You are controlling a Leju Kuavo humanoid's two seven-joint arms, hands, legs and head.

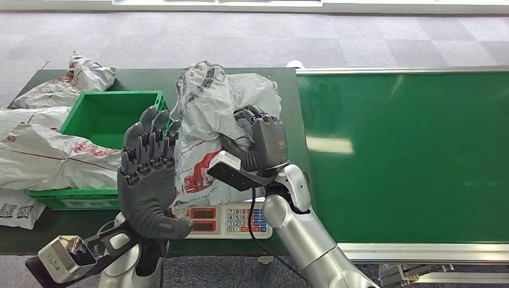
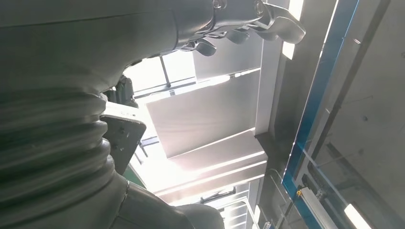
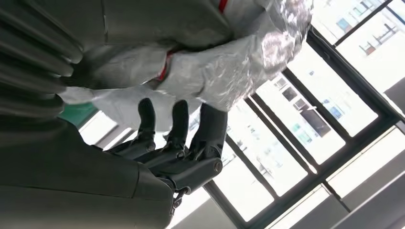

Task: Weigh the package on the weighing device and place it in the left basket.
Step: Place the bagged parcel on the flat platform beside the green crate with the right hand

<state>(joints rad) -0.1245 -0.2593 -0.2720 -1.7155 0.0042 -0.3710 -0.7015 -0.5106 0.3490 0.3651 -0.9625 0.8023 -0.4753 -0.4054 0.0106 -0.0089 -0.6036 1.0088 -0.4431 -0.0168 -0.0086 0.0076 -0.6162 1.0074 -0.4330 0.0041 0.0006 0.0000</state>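
Observation:
A crumpled grey package (image 1: 207, 120) with red print stands tilted above the weighing scale (image 1: 231, 220), whose keypad and red displays show below it. My right hand (image 1: 261, 141) grips the package's right side, fingers curled onto it. In the right wrist view the package (image 3: 229, 71) lies against the hand (image 3: 176, 152), its dark fingers reaching up to the plastic. My left hand (image 1: 147, 180) is raised with fingers straight and apart. It stands flat against the package's left edge, the thumb under its lower corner. The green basket (image 1: 114, 93) is on the left.
Several grey packages (image 1: 48, 156) lie over and around the basket, one more (image 1: 84, 78) behind it. A labelled white parcel (image 1: 18, 210) sits at the table's front left. A green conveyor belt (image 1: 408, 156) with a metal frame runs along the right side.

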